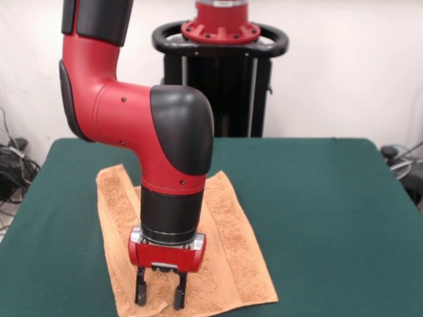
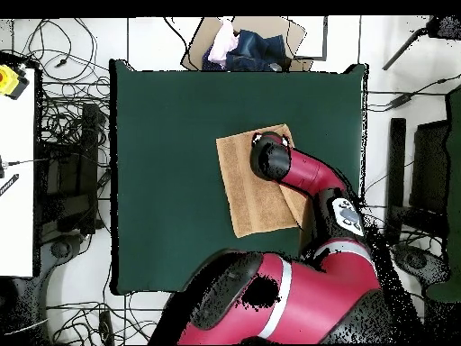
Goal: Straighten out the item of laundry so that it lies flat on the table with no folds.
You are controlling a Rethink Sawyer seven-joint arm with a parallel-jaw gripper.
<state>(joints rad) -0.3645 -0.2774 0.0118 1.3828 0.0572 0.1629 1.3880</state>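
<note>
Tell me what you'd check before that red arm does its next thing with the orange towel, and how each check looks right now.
1. Claw open: ok, its two fingers stand apart.
2. Claw over the towel: ok, the tips are down at the cloth near its front end; whether they touch it, cannot tell.
3. Towel flat with no folds: not yet. One side is folded over, and the arm covers the middle in both views.
4. Towel fully on the table: ok in the overhead view, green felt shows along its visible edges.
5. Room to spread or drag: ok, open felt lies beside the towel.
6. Nothing caught in the claw: ok, no cloth between the fingers.
</note>
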